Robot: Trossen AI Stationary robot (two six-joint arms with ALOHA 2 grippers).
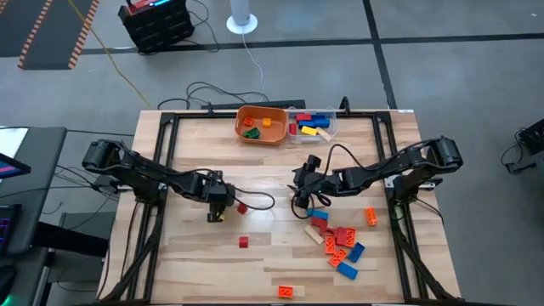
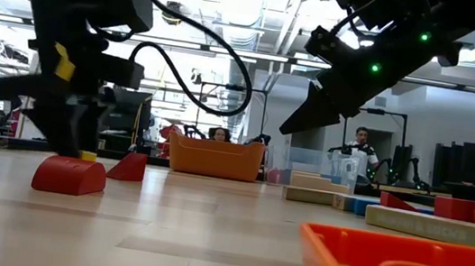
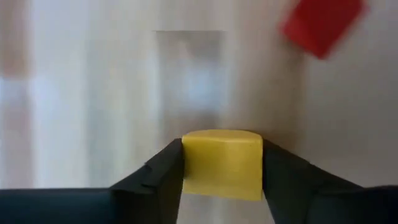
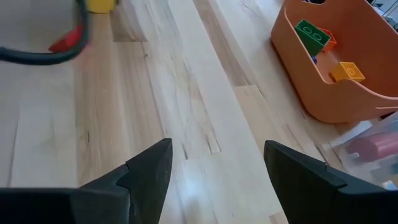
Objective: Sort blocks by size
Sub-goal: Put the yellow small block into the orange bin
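My left gripper [image 1: 216, 214] is shut on a small yellow block [image 3: 222, 163] low over the table's left middle; it also shows in the low view [image 2: 73, 145]. Two small red blocks lie near it, one [image 1: 242, 207] just to its right and one [image 1: 243, 242] nearer the front. My right gripper [image 1: 297, 206] hangs open and empty above the table's middle [image 4: 214, 180]. A pile of red, orange and blue blocks [image 1: 340, 242] lies at the front right. My left gripper pinches the yellow block by its two opposite sides [image 3: 186, 165] between its two fingers [image 3: 283, 177]. The fingers come from above, pointing down. A red block [image 2: 69, 176] in front hides the yellow block's underside in the low view, so I cannot tell whether it touches the table.
An orange bowl [image 1: 261, 125] with green and yellow blocks [image 4: 317, 37] stands at the far middle. A clear container [image 1: 312, 124] with several blocks stands beside it. One orange block [image 1: 289, 291] lies at the front edge, another [image 1: 371, 216] at the right. Bare wood lies between the grippers.
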